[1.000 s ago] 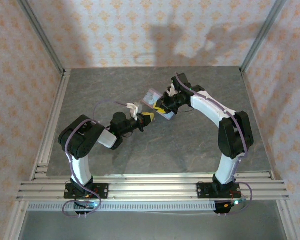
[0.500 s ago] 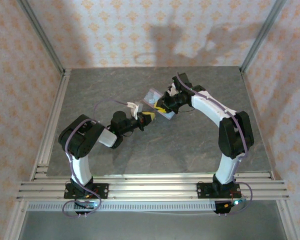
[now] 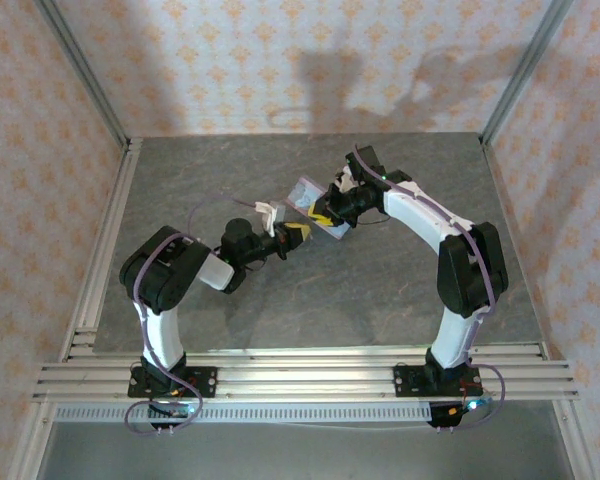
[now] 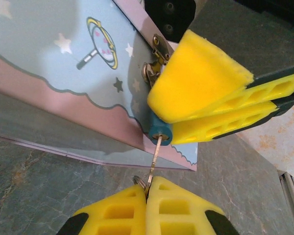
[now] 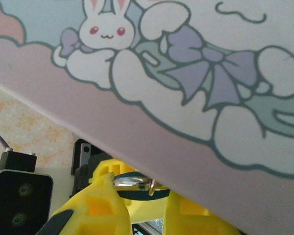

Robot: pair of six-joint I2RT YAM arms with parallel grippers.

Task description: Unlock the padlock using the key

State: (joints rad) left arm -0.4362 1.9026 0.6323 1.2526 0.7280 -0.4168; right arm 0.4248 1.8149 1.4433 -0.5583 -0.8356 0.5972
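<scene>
Barely any change over the last second: right arm (image 3: pixel 420 215) same pose, left arm (image 3: pixel 185 275) with forearm and wrist nudged a touch, jaws in the same spot by the tin (image 3: pixel 308 203). So this reads as fine adjustment, not a new reach. Left jaws fully closed, pads (image 4: pixel 174 205) pinching the key (image 4: pixel 155 157) by its head, a small ring poking out at the pinch line. Right jaws nearly closed, clamped on the padlock (image 4: pixel 161 133); only its blue keyhole end sticks out past the yellow pads (image 4: pixel 201 83). The key blade runs straight up from the left jaws into that blue end, so it looks seated in the keyway (depth can't be judged). The padlock hangs on the tin's metal hasp (image 4: pixel 158 45) at the lid edge, and the tin is tipped up off the worktop (image 3: pixel 380 290), held there by the right grip. From the right wrist the shackle (image 5: pixel 132 182) shows as a bright loop between the pads, just under the tin (image 5: pixel 196 68) edge; whether it has sprung is too hidden to tell. Judgement: insertion done, turn not visibly made. Next is a wrist roll on the left while the right holds steady. Risk: thin key slipping in the foam.
</scene>
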